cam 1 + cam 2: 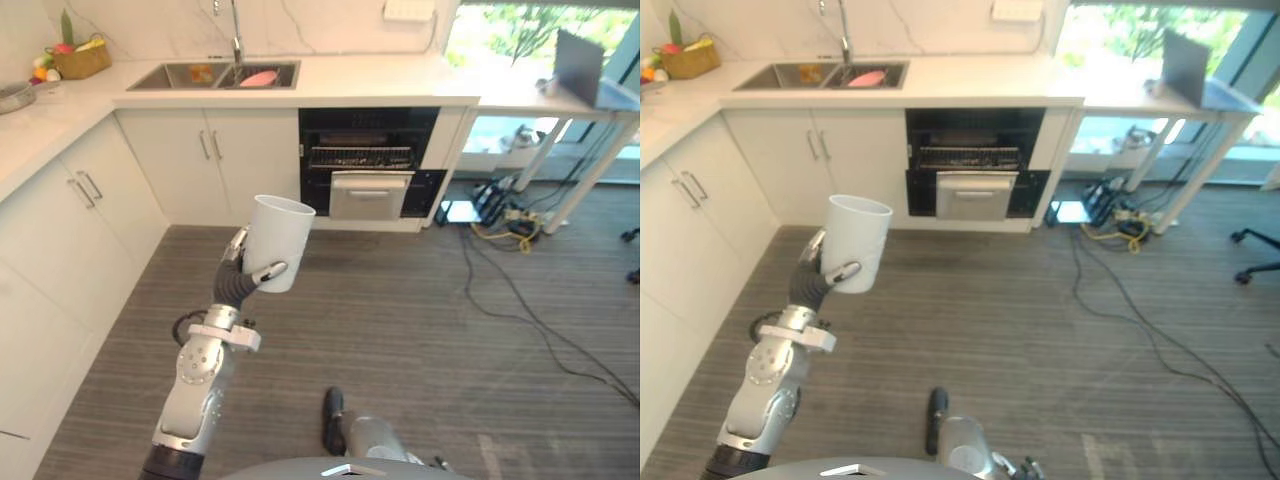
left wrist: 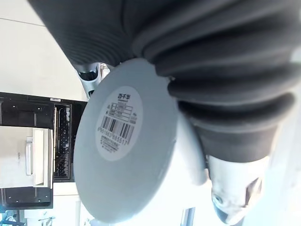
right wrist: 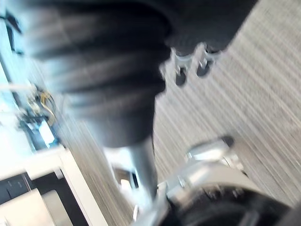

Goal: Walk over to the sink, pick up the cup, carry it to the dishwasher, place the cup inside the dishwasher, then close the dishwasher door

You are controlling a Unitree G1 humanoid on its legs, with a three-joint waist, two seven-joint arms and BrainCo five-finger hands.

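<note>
left hand (image 1: 240,280) curled round cup (image 1: 280,238), well short of dishwasher (image 1: 368,160); grip looks shallow, walking jolts could drop it.

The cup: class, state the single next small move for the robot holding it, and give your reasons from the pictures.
Probably step forward toward the dishwasher, cup held upright. The left hand already grips it, the dishwasher stands open under the counter, and a stretch of floor lies between.
</note>
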